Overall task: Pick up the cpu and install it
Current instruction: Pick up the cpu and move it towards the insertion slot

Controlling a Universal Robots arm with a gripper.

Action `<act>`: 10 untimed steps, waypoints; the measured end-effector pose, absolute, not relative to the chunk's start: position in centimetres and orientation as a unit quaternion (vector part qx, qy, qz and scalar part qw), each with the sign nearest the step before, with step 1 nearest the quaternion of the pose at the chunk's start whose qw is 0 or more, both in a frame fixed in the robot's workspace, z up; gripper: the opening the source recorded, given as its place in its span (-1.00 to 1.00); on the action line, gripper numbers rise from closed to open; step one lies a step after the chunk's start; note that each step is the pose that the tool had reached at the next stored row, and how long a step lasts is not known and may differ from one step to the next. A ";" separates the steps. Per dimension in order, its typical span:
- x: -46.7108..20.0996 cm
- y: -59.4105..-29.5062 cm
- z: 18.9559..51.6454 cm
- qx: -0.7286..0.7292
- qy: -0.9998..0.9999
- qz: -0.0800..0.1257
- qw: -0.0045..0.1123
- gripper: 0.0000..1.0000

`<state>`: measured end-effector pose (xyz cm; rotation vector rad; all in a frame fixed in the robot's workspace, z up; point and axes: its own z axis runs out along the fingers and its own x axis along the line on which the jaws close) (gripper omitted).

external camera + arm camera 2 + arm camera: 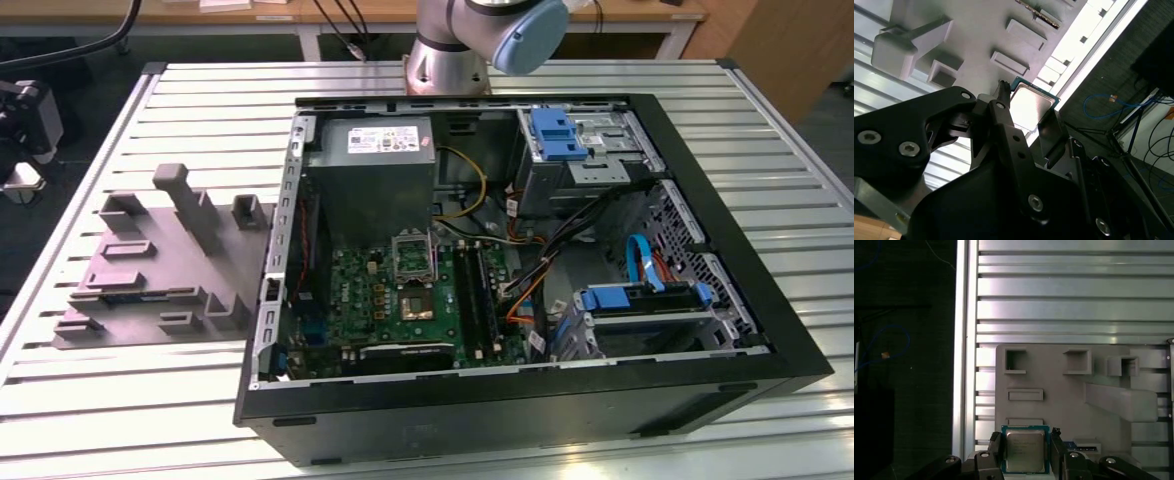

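A: What is made out among the largest things?

B: A slatted metal counter [107, 400] is spread beneath everything. An open black computer case [534, 410] is laid on it, toward the exterior view's right. The arm's base [447, 65] is mounted at the far edge, behind the case.

A: What is placed beside the case, and inside it?

B: A grey moulded tray [160, 275] with upright posts is set just beside the case, on the exterior view's left. Within the case a green board [360, 290] is fixed flat, and a metal-framed socket [414, 255] is carried toward its far end.

A: How is the tool found?

B: In the first wrist view the tool [1026, 438] is positioned over the tray, near the counter's edge. It is drawn in narrowly, its two black fingers [995, 446] pressed against opposite sides of the cpu [1026, 452].

A: And where is the cpu?

B: It is gripped between those fingers, with its pale silver-grey top turned toward both wrist cameras. It is seen over the part of the tray closest to the counter's edge. It is raised clear of the tray.
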<state>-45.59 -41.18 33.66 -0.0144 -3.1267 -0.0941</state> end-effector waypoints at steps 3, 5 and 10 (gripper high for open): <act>-45.6 -41.2 33.7 -0.005 -1.000 -0.030 0.007 -0.06; -45.6 -41.2 33.8 -0.005 -1.000 -0.030 0.007 -0.06; -45.6 -41.2 34.0 -0.005 -1.000 -0.030 0.007 -0.06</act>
